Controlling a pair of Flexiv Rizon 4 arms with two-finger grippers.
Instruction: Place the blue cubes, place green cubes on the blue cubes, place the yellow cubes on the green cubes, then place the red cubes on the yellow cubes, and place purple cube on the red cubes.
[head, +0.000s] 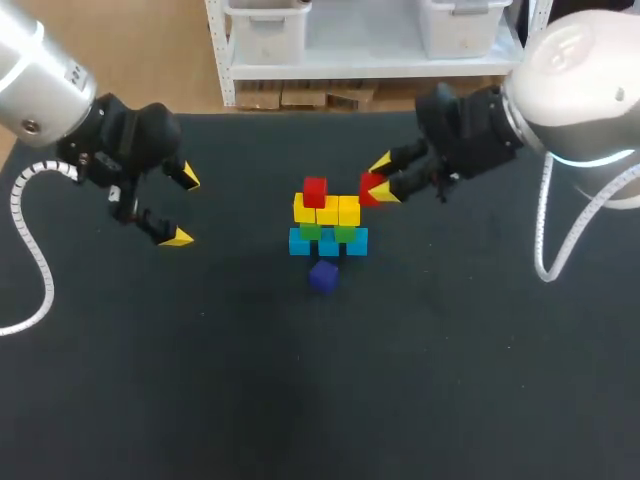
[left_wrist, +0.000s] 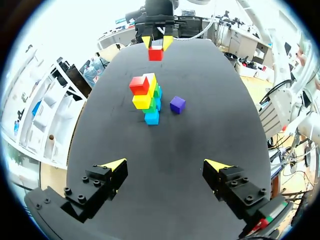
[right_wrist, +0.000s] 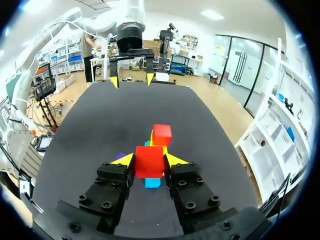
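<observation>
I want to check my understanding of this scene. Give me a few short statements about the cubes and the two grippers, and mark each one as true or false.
1. The right gripper is shut on a red cube. True.
2. The purple cube sits on top of the stack. False: it lies on the table, apart from the stack.
3. The left gripper holds a yellow cube. False: it is open and holds nothing.
4. A second red cube rests on the yellow cubes. True.
</observation>
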